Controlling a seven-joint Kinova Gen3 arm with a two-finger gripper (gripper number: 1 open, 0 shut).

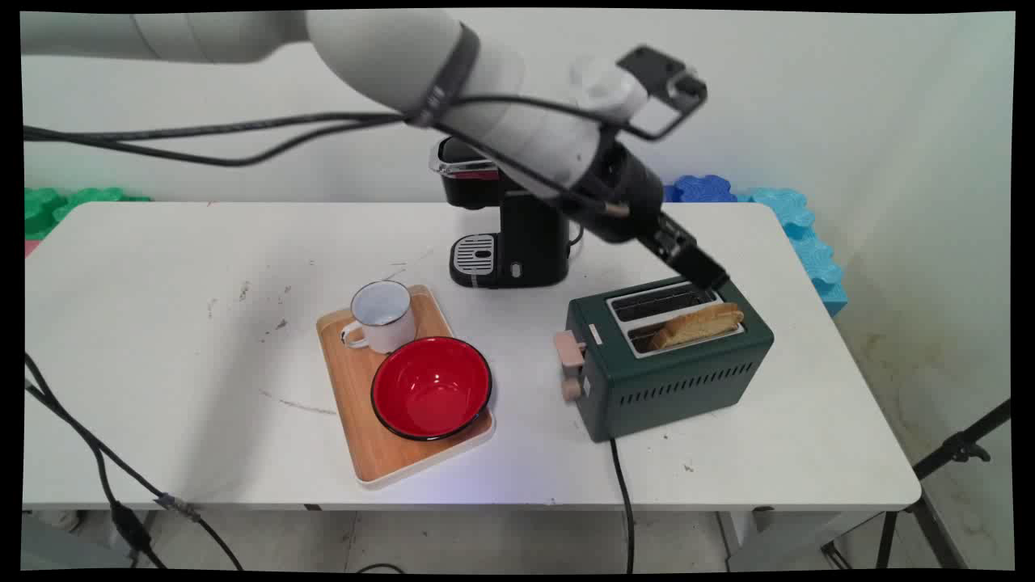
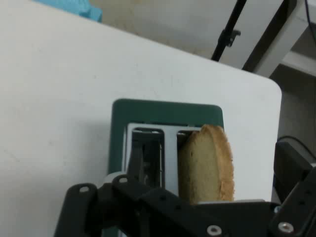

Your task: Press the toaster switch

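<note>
We saw the gripper (image 1: 705,275) slanting toward five o'clock over the toaster (image 1: 671,364), beside the toast (image 1: 699,323); jaws fully open.

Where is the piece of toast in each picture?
Main view: the toast sits right of centre, sticking out of the toaster's near slot, just below the gripper.
Hand view: the toast stands low and right of centre, in the right-hand slot.
Shared landmark: the green toaster, with its other slot bare.

White arm (image 1: 453,73); black end effector (image 1: 705,276) (cables trailing).
</note>
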